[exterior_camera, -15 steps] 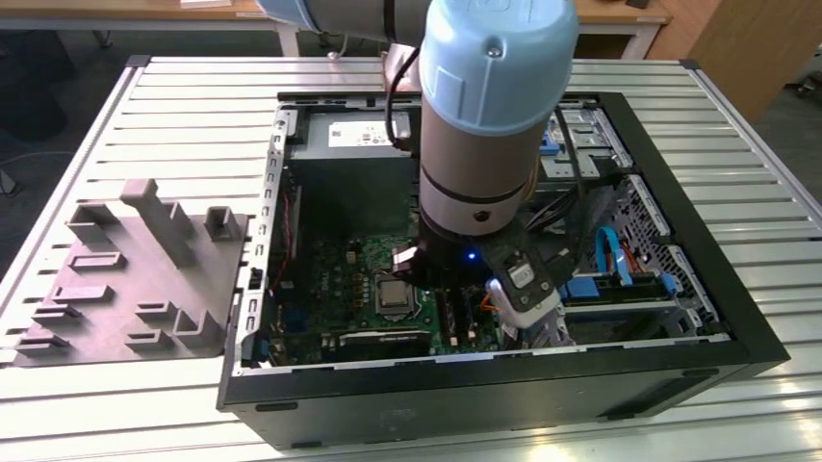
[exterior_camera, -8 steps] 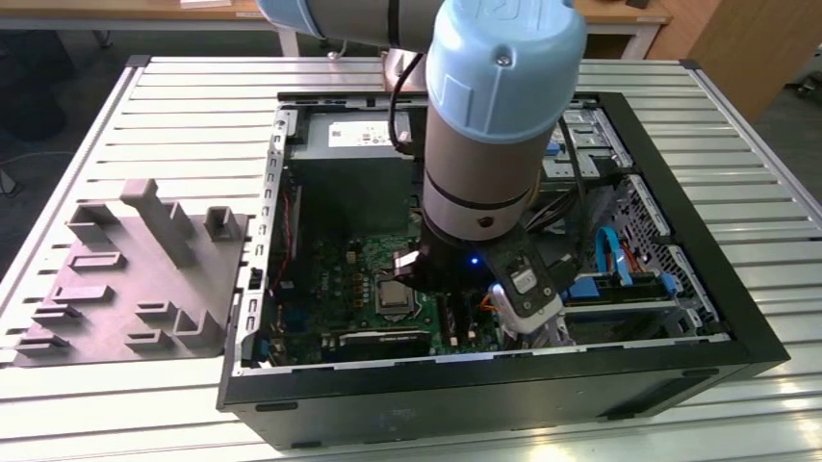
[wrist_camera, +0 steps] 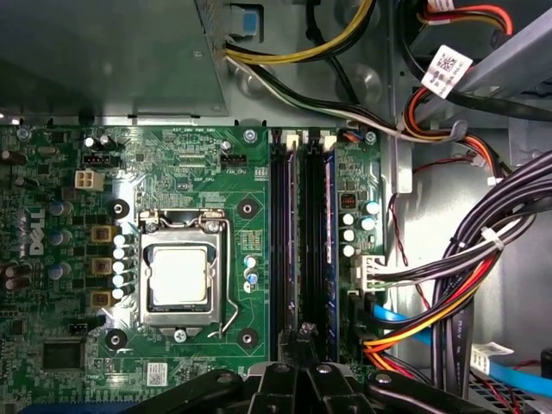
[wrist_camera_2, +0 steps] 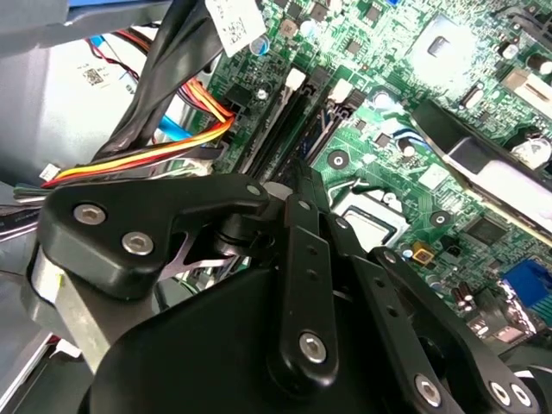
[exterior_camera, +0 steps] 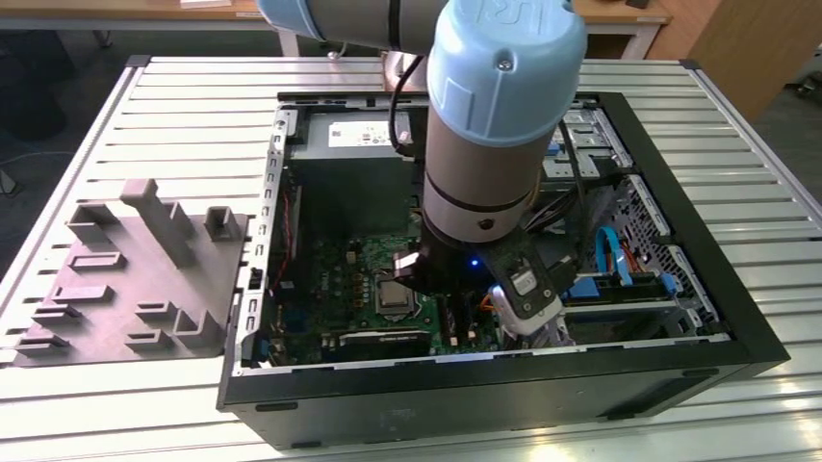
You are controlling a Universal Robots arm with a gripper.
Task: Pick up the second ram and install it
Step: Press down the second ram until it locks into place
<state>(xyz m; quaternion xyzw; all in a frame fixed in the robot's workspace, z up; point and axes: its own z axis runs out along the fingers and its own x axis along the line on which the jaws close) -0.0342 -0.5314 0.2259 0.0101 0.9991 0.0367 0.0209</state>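
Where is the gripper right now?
In the first wrist view the gripper sits directly over the long memory slots, beside the CPU socket; in the exterior view it is down inside the open case.

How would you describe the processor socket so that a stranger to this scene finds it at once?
Inside the open computer case lies a green motherboard. On it, beside the long black memory slots, sits the processor socket: the only square part, metal-framed around a pale shiny centre, unlike those narrow slots.
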